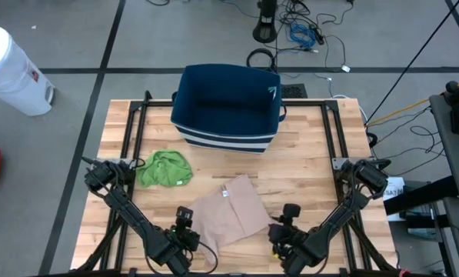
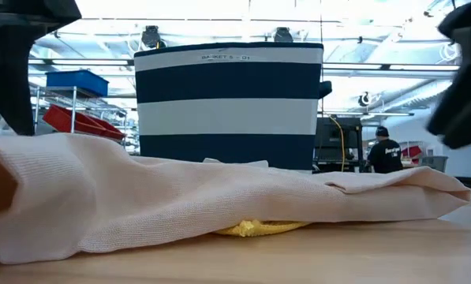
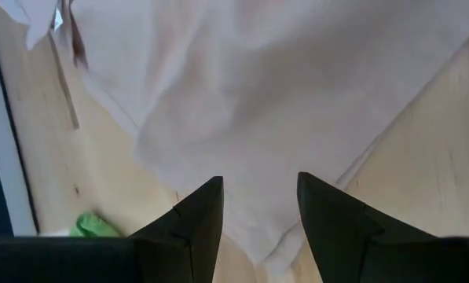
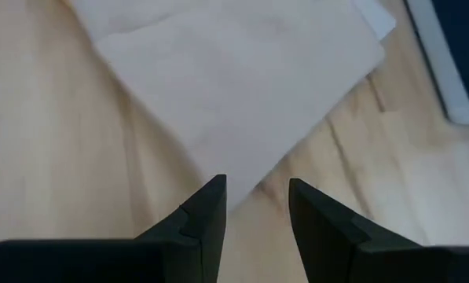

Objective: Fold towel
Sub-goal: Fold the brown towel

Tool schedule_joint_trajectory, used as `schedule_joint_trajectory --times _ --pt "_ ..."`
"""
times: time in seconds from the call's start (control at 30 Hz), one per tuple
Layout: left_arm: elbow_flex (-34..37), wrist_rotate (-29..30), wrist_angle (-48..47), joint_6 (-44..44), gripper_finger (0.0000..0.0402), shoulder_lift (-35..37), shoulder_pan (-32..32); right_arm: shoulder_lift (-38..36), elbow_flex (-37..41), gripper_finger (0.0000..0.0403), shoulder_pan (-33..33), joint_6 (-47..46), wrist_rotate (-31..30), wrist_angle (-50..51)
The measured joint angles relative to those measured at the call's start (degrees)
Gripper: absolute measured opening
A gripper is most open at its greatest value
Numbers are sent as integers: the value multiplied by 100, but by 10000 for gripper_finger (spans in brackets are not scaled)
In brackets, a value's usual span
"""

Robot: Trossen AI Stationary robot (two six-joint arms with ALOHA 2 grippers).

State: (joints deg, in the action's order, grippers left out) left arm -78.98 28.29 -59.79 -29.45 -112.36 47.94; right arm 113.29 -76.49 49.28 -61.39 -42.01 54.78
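The beige towel (image 1: 231,211) lies folded and askew on the wooden table's near middle; in the low view the towel (image 2: 219,197) spans most of the picture. My left gripper (image 1: 184,225) stands open at the towel's near left corner. In its wrist view my left gripper (image 3: 258,189) has that corner (image 3: 265,244) below and between its fingers. My right gripper (image 1: 285,223) is open at the towel's near right side. In its wrist view my right gripper (image 4: 254,192) has a towel corner (image 4: 238,185) just ahead of its fingertips.
A crumpled green cloth (image 1: 165,168) lies left of the towel. A navy basket with white stripes (image 1: 227,104) stands at the table's far middle. Black rails (image 1: 129,138) run along the table's sides. A white bin (image 1: 10,69) stands on the floor at far left. A person (image 2: 389,154) is far behind.
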Motion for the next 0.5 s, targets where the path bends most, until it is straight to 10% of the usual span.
schedule_joint_trajectory --times 0.5 --pt "0 114 590 465 170 -1 -332 25 934 125 253 -398 -77 -1449"
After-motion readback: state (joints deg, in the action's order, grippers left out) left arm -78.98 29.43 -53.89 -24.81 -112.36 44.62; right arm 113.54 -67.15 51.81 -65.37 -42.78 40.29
